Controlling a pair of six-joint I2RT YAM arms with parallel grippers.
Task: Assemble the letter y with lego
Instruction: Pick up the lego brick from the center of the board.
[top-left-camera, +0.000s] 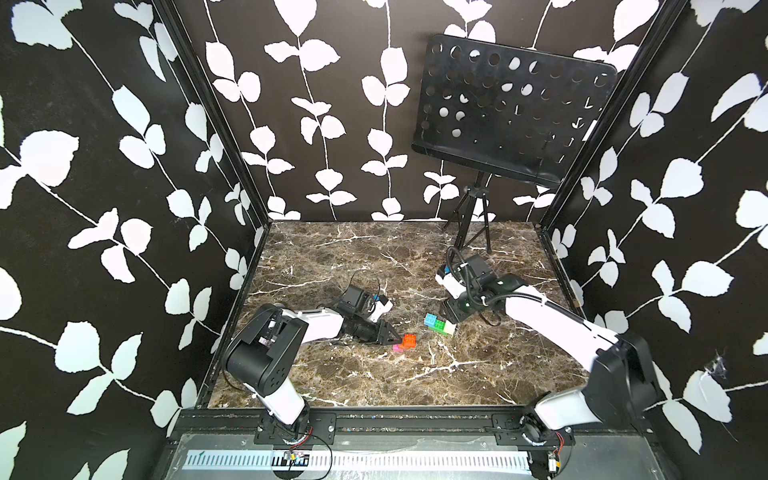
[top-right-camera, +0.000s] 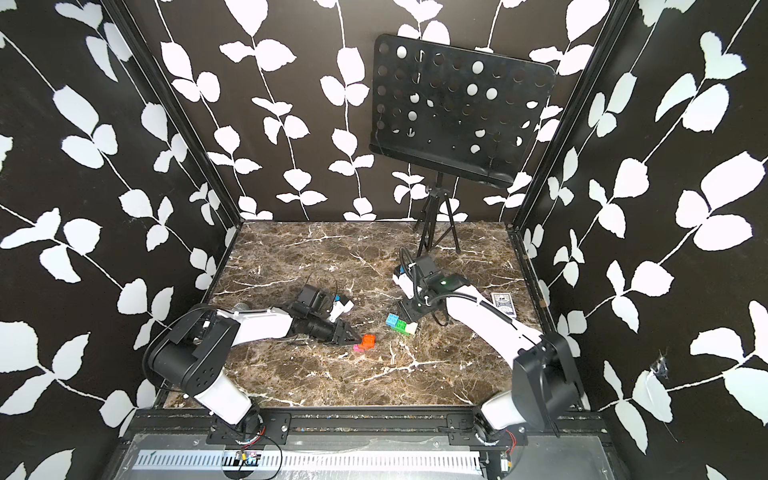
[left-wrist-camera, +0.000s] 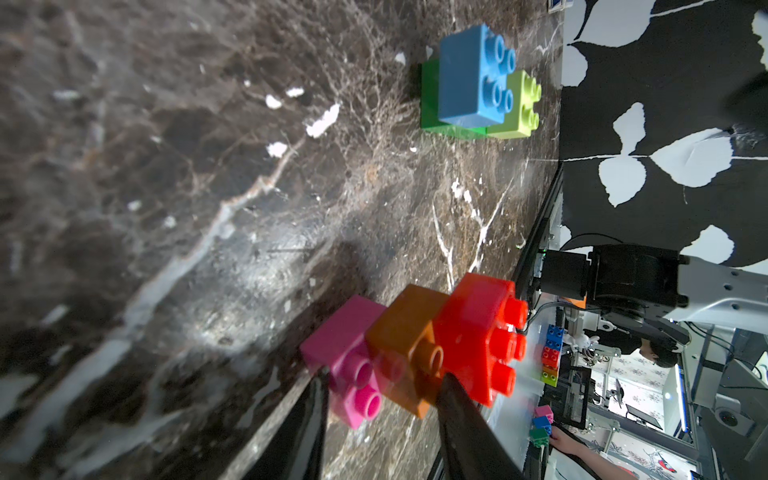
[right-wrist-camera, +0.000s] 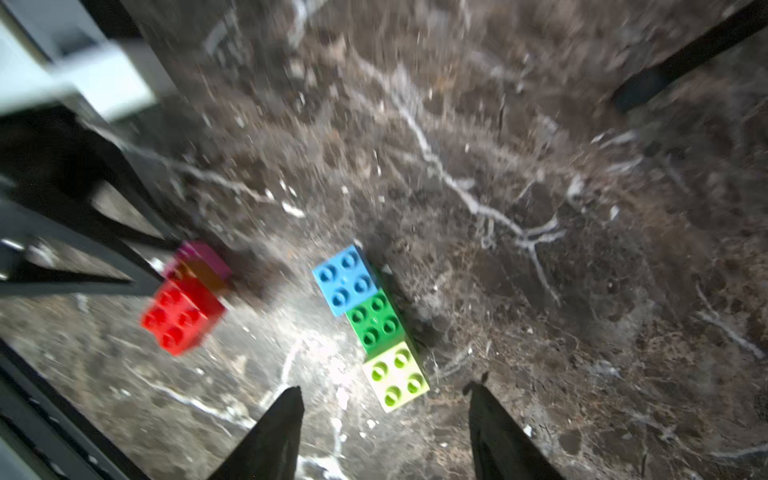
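the left gripper (left-wrist-camera: 382, 376) is part open around the orange and pink stem (top-left-camera: 409, 340), the green bar (top-left-camera: 435, 327) lies near on the table (top-left-camera: 332, 257) to its right, and the right gripper (right-wrist-camera: 386, 384), open and empty, hovers by the cream brick (right-wrist-camera: 395, 376) at the bar's end, in line with its length.

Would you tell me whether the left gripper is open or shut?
Part open. The left gripper has the pink-and-orange brick stack between its fingers.
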